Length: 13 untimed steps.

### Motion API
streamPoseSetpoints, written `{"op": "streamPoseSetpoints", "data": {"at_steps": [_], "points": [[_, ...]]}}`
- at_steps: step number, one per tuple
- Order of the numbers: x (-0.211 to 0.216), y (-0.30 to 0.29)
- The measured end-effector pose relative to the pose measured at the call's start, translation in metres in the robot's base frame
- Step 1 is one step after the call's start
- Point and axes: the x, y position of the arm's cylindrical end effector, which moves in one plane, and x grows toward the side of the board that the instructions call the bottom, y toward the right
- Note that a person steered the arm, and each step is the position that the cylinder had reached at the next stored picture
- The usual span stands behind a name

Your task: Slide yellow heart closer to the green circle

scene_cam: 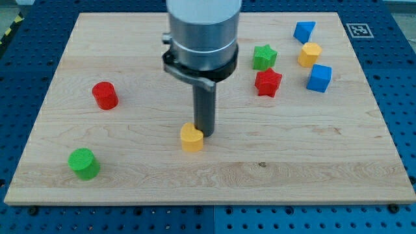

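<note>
Where the wooden board (214, 175) comes nearest the view's bottom, the green circle (84, 163) stands alone, close to the bottom-left corner. Farther up and toward the middle sits the yellow heart (191, 138), well apart from the green circle, with bare wood between the two. My tip (205, 134) is down at the table top just beside the heart, at its upper-right edge; it looks to be touching the block, though the contact itself is too fine to confirm. Being a plain dark rod, the tool has no jaws to part or close, and it clamps nothing. Above the tip the rod rises straight into the grey cylindrical arm body (201, 32), which hides part of the board behind it.

Beyond the heart, on the view's left, a red cylinder (104, 95) stands by itself, above and slightly right of the green circle.

On the view's right, farther back, a cluster of five blocks gathers. The red star (268, 82) is the nearest of them, with a green star (264, 57) just above it, close but seemingly not touching. To their right a blue cube (319, 78) sits below a yellow hexagonal block (310, 54), the two just beside one another. Farthest of all, near the board's top edge, is a blue block (303, 31) of angular shape. A blue perforated surface (403, 97) surrounds the board.
</note>
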Motion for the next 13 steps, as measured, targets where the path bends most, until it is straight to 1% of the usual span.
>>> {"op": "streamPoseSetpoints", "data": {"at_steps": [2,3,6,7,9,11,12,13], "points": [[0.014,-0.004],[0.034,-0.004],[0.048,-0.005],[0.048,-0.012],[0.05,-0.044],[0.058,-0.044],[0.049,-0.06],[0.036,-0.092]]}}
